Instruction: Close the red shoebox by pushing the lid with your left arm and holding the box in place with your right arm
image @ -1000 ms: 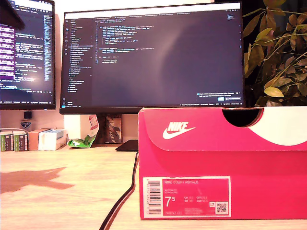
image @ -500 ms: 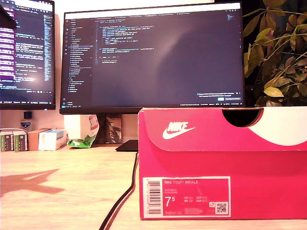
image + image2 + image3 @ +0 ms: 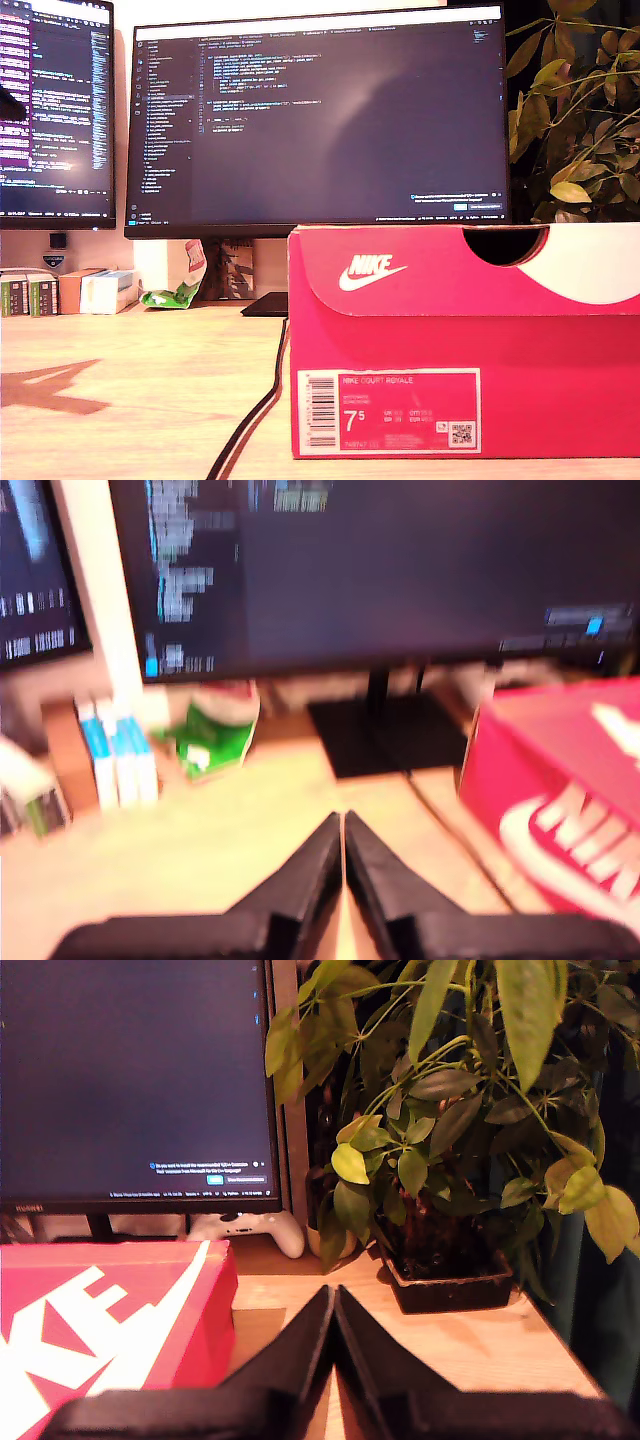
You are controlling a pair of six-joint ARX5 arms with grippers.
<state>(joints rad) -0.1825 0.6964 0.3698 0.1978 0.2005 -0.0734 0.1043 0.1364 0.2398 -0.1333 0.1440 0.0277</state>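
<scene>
Shoebox [image 3: 545, 800] beside my first gripper [image 3: 343, 825], jaws together, apart.

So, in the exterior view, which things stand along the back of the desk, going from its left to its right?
Small boxes → green bag → monitor base → red shoebox.
</scene>
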